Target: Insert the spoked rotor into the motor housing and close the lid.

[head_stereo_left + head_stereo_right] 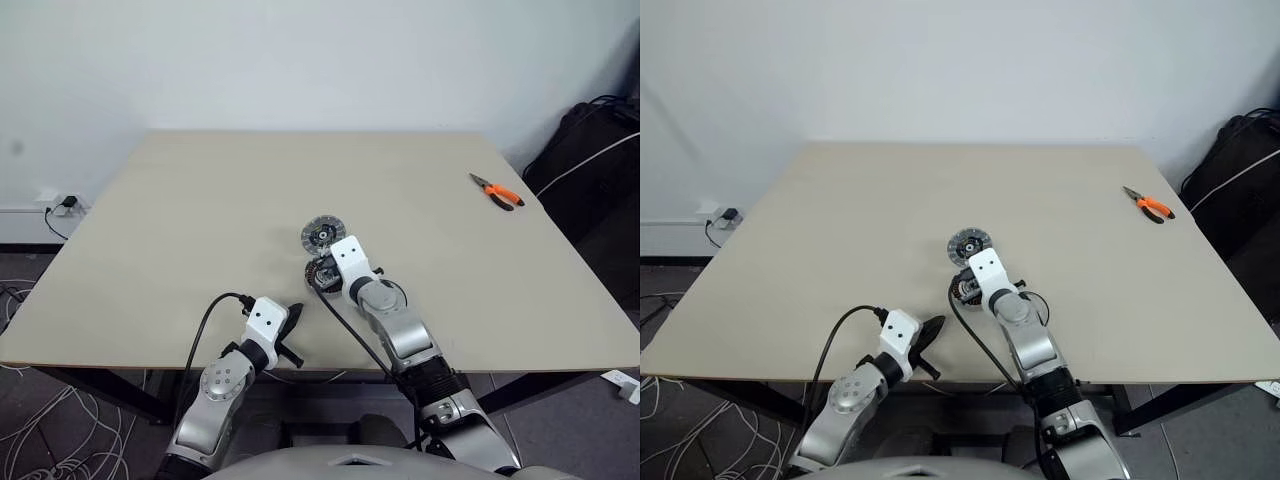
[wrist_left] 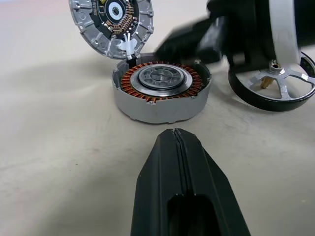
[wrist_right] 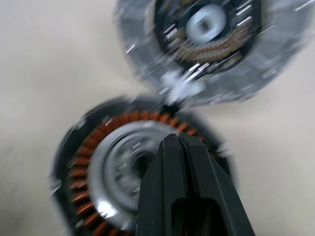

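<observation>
The motor housing (image 2: 162, 93), a grey round case with copper coils inside, sits open at mid-table. Its lid (image 1: 320, 236) is just beyond it, ribbed face with dark centre up, and is joined to the housing's far rim. The spoked rotor (image 2: 280, 86), a dark ring with silver spokes, rests on the table to the right of the housing, partly under my right arm. My right gripper (image 3: 179, 140) is shut with nothing in it, its tip right over the housing's coils. My left gripper (image 1: 297, 312) is shut and empty near the table's front edge, pointing at the housing from a short way off.
Orange-handled pliers (image 1: 497, 192) lie at the table's far right. A black bag (image 1: 590, 160) stands beyond the right edge. Cables (image 1: 40, 440) trail on the floor at the left, below a wall socket (image 1: 62, 206).
</observation>
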### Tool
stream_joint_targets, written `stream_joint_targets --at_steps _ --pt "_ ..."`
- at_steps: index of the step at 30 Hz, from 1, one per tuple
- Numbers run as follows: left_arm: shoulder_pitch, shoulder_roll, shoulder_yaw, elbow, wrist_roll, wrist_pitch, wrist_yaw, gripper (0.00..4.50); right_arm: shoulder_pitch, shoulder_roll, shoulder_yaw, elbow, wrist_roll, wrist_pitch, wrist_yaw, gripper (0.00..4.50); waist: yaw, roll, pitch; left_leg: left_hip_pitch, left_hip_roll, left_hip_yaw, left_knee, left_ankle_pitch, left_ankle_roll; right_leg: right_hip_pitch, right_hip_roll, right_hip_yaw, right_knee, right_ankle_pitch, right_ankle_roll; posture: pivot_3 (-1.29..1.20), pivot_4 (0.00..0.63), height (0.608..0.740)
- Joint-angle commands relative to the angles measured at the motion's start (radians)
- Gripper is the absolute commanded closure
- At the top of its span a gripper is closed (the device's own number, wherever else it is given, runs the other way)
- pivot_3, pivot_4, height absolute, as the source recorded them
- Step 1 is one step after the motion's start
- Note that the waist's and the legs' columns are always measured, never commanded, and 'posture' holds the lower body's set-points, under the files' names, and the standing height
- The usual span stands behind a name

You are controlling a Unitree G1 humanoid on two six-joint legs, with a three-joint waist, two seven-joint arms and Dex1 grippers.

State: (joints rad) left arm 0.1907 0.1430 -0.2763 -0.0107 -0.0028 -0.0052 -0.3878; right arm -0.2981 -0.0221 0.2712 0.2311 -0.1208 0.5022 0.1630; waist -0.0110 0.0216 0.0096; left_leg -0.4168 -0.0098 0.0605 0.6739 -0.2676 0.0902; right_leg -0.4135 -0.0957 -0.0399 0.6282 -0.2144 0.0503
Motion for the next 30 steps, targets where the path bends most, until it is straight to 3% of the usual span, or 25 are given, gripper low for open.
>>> stream_joint_targets --at_steps 1,17,24,30 --pt "-0.003 -0.001 0.005 -0.037 -0.004 -0.010 0.007 4.50 -0.016 0.006 0.019 -0.011 -0.006 -0.017 0.022 4.46 0.000 0.000 0.000 0.000 0.000 0.000 0.000 0.000 0.000 0.000 0.000 0.000 0.000 0.000 0.000 0.00 0.000 0.740" --pt "-0.006 0.002 0.003 -0.032 -0.007 -0.008 0.006 4.50 0.030 -0.034 0.061 -0.059 0.003 0.015 0.125 4.46 -0.001 0.000 -0.001 0.001 0.000 0.000 0.000 0.000 0.000 0.000 0.000 0.000 0.001 0.000 0.000 0.00 0.000 0.740" --pt "-0.008 0.001 -0.001 -0.032 -0.007 -0.006 0.003 4.50 0.012 -0.002 -0.029 -0.057 0.011 -0.060 0.017 4.46 0.000 0.000 0.000 0.001 0.000 0.000 0.000 0.000 0.000 0.000 0.000 0.001 0.001 0.000 0.000 0.00 0.000 0.740" --pt "-0.008 0.002 -0.001 -0.033 -0.006 -0.005 0.003 4.50 0.001 0.011 -0.038 -0.045 0.018 -0.087 0.009 4.46 0.000 0.000 0.000 0.001 0.000 0.000 0.000 0.000 0.000 0.000 0.000 0.000 0.000 0.000 0.000 0.00 0.000 0.740"
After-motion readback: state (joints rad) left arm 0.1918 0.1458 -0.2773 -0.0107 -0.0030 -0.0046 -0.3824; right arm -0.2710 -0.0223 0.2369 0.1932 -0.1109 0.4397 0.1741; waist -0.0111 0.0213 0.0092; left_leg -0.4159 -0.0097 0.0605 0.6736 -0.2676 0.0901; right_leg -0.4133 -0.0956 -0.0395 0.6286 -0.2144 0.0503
